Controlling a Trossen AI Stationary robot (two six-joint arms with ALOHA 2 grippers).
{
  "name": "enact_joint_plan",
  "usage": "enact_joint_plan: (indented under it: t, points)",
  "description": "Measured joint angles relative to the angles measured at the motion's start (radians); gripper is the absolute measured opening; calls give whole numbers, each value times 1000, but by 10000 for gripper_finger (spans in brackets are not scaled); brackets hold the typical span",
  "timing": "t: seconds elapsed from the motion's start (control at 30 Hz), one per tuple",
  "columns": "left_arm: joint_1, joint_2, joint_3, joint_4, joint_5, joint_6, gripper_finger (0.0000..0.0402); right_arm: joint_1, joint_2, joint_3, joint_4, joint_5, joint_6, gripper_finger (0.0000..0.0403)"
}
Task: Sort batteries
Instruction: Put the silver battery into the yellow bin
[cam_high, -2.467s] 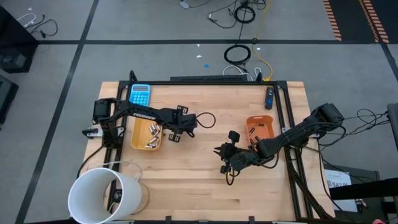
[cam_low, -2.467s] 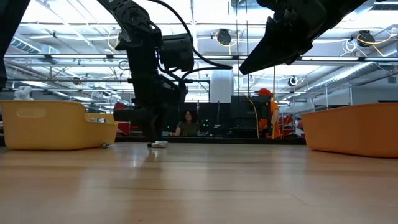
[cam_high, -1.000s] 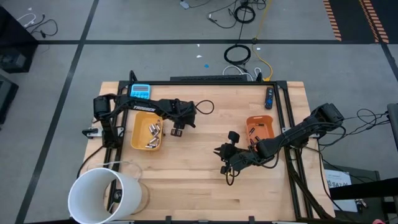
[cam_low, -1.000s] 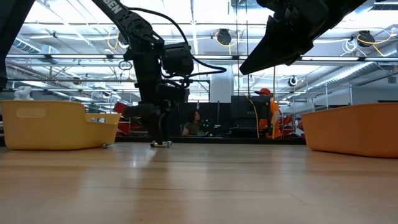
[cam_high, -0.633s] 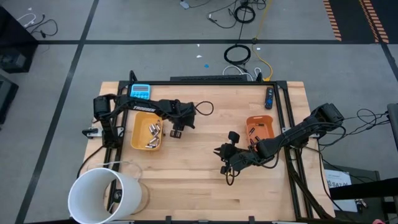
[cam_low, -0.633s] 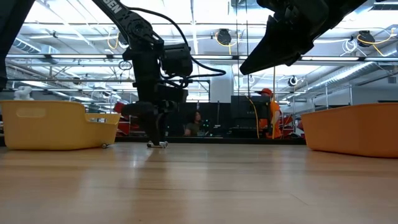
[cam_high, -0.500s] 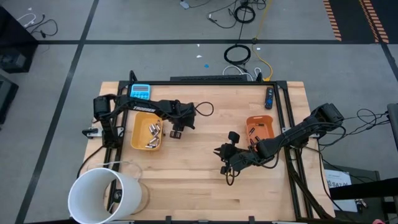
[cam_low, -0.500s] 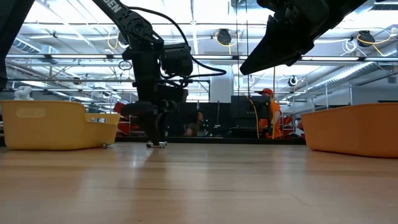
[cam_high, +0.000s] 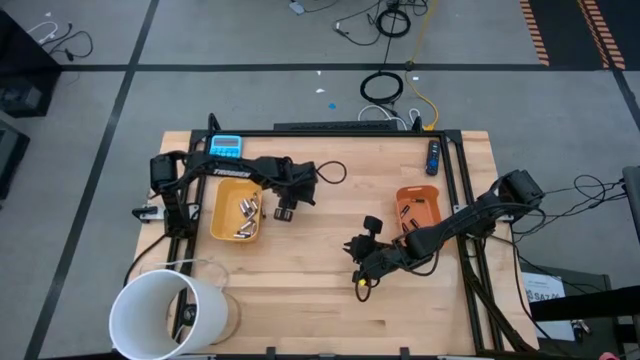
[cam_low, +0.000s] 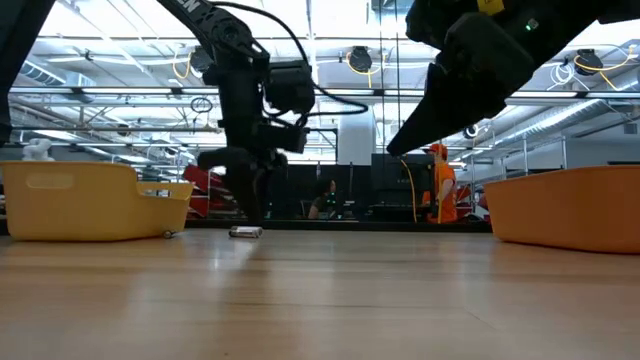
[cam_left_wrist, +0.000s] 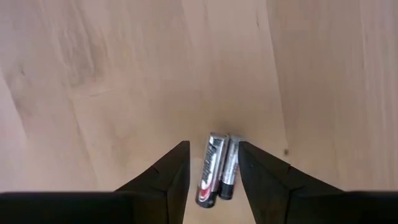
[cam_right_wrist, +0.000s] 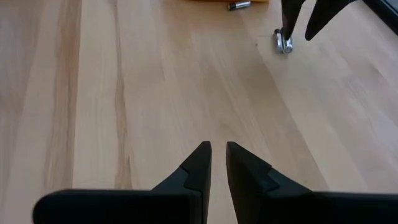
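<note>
**Left hand poised over a pair of batteries beside the yellow tray**

The left hand hangs just beyond the yellow tray, on the side facing the orange tray. Its fingers stand apart, straddling two batteries that lie side by side, touching, on the bare wooden surface; the fingers are not pressed against them. More batteries lie inside the yellow tray. The right hand hovers over bare wood on the yellow tray's far side, nearer the orange tray, fingers nearly together and gripping nothing. A blue calculator sits behind the yellow tray.
</note>
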Motion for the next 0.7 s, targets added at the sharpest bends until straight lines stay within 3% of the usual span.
enact_joint_plan:
  t: [0.23, 0.7]
  points:
    - [3, -2, 3, -52, -9, 8, 146, 0, -3, 0, 3, 16, 1, 40]
    - [23, 8, -29, 12, -27, 33, 145, 0, -4, 0, 50, 23, -21, 40]
